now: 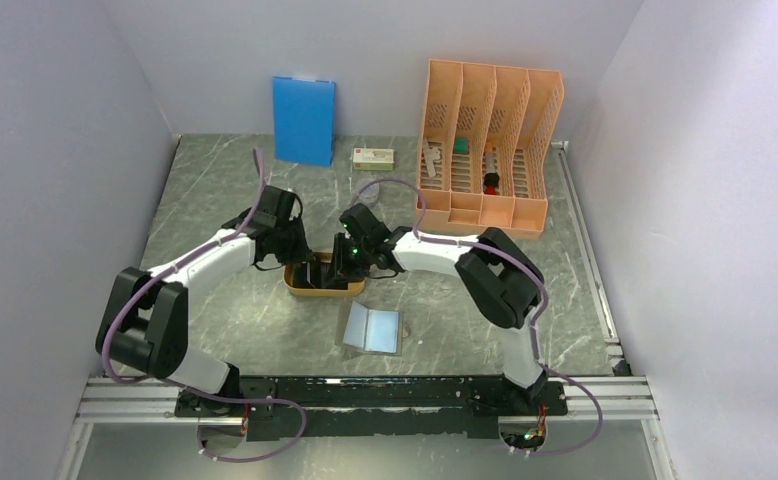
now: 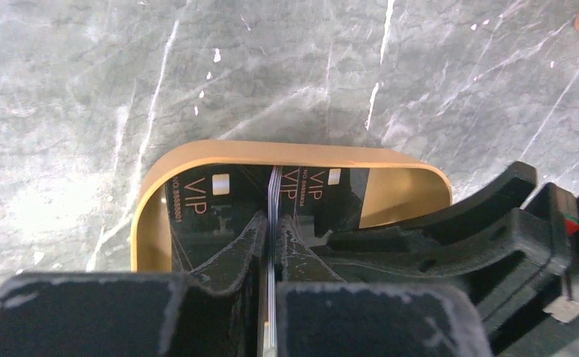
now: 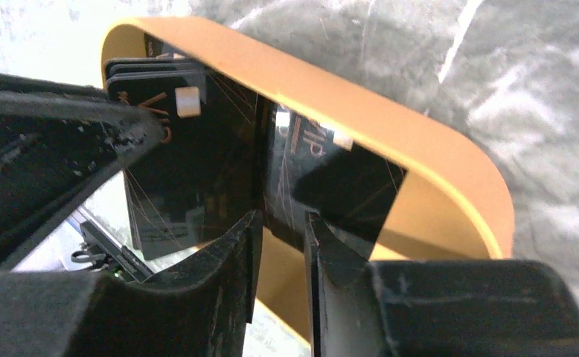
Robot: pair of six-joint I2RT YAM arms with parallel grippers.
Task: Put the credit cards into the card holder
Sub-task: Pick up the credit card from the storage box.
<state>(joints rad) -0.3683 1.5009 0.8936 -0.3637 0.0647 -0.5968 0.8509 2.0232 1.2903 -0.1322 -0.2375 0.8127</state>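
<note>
A shallow orange tray (image 1: 298,286) sits mid-table with black credit cards (image 2: 205,212) lettered "VIP" lying flat in it. My left gripper (image 2: 273,227) reaches into the tray from the left and is shut on a thin stack of the credit cards, seen edge-on between its fingers. From the right, my right gripper (image 3: 283,219) stands open at the tray (image 3: 420,141), its fingertips just short of a black card (image 3: 331,175), with nothing in the gap. The card holder (image 1: 373,328) lies open and pale blue on the table, nearer than the tray.
An upright blue board (image 1: 303,120) and a small white box (image 1: 373,157) stand at the back. A tall orange file rack (image 1: 490,140) with small items fills the back right. Walls close in both sides.
</note>
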